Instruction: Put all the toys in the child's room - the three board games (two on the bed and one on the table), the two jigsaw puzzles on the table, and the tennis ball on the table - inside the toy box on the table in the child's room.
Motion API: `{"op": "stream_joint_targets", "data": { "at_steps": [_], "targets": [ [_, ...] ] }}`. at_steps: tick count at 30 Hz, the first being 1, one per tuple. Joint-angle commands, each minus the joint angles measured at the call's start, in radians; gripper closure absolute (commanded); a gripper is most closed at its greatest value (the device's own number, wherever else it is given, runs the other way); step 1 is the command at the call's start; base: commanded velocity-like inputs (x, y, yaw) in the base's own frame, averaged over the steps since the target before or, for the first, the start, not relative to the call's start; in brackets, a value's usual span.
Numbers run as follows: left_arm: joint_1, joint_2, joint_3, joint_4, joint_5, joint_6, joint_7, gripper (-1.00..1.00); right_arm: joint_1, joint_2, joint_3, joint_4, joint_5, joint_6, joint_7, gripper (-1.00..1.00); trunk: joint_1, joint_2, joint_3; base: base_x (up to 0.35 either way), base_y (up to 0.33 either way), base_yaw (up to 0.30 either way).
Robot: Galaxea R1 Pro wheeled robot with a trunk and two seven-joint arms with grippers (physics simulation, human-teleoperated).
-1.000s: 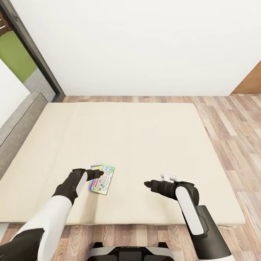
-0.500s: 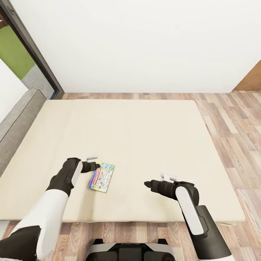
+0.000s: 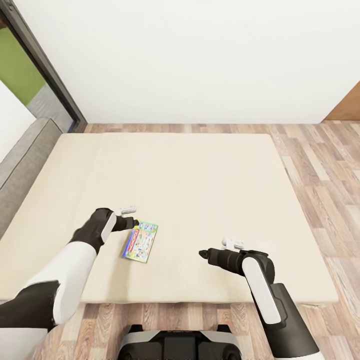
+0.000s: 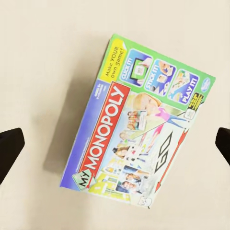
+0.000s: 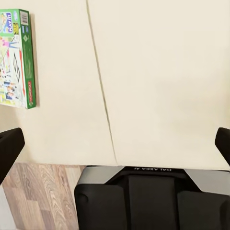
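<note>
One board game lies flat on the bed, near the edge closest to the robot and toward its left side. The left wrist view shows the cover face up, printed "My Monopoly", with a green border.

The left gripper hangs well above the mattress, over the box and not touching it. In the left wrist view its two dark fingertips sit at opposite edges of the picture, wide apart, with the box between them. The fingers are released and hold nothing.

The right gripper points across the mattress, well apart from the box. In the right wrist view its fingertips are likewise spread to both edges. It is empty.

Status of the task, as a judgement:
- This board game is not yet grasped, so it is not yet in the toy box.
- Only one game is visible on the bed. Whether the second bed game has been moved cannot be told.
- The state of the remaining toys cannot be told from here.
- Remaining for this item: close on the box, lift, carry it to the toy box, release.
</note>
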Motion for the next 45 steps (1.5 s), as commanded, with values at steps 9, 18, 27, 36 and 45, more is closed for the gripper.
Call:
{"op": "stream_joint_targets", "data": {
  "at_steps": [9, 18, 27, 36, 45],
  "targets": [
    [-0.026, 0.001, 0.003, 0.104, 0.000, -0.062, 0.000, -1.00, -0.001, 0.000, 0.000, -0.001, -0.010, 0.003, -0.010, -1.00, 0.000, -0.002, -0.016, 0.000, 0.000, 0.000],
    [-0.030, 0.000, 0.002, 0.138, 0.000, -0.118, 0.000, -1.00, -0.001, 0.000, 0.000, 0.000, -0.010, 0.003, -0.010, -1.00, 0.000, -0.002, -0.031, 0.000, 0.000, 0.000],
    [-0.030, 0.000, 0.002, 0.145, 0.000, -0.132, -0.001, -1.00, -0.001, 0.000, 0.000, 0.001, -0.010, 0.003, -0.010, -1.00, 0.000, -0.002, -0.046, 0.000, 0.000, 0.000],
    [-0.030, 0.000, 0.000, 0.146, 0.000, -0.137, -0.001, -1.00, -0.001, 0.000, 0.000, 0.001, -0.010, 0.003, -0.010, -1.00, 0.000, -0.002, -0.061, 0.000, 0.000, 0.000],
    [-0.030, 0.001, -0.001, 0.146, 0.000, -0.145, -0.003, -1.00, -0.001, 0.000, 0.000, 0.002, -0.010, 0.003, -0.010, -1.00, 0.000, -0.002, -0.075, 0.000, 0.000, 0.000]
  ]
}}
